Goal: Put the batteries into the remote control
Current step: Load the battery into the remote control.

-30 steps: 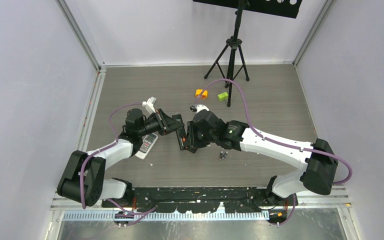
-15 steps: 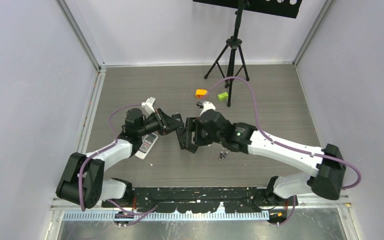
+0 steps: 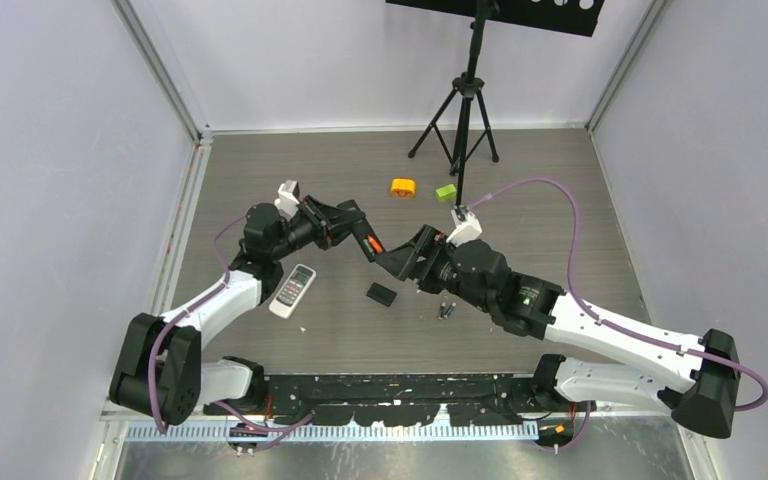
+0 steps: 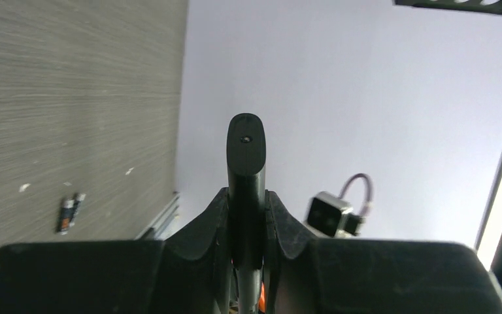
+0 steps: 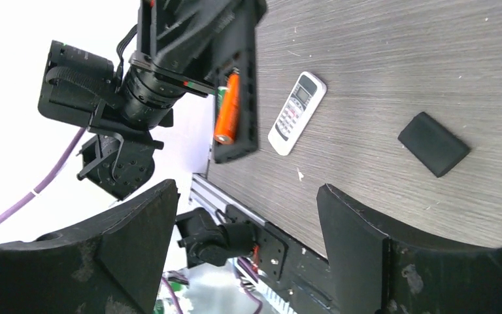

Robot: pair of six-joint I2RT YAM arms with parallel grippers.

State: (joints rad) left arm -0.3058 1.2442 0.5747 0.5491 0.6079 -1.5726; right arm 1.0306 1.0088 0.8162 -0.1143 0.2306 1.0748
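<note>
Left fingers clamp the black remote, an orange battery seated inside; right fingers spread empty.

Matt wood-grain table; matt black remote

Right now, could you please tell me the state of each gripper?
Left gripper: closed on the black remote.
Right gripper: open, holding nothing.

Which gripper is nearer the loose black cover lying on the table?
Right. The right gripper, open, hangs raised just beyond the black cover; the left gripper sits farther left and back, shut on the black remote.
</note>
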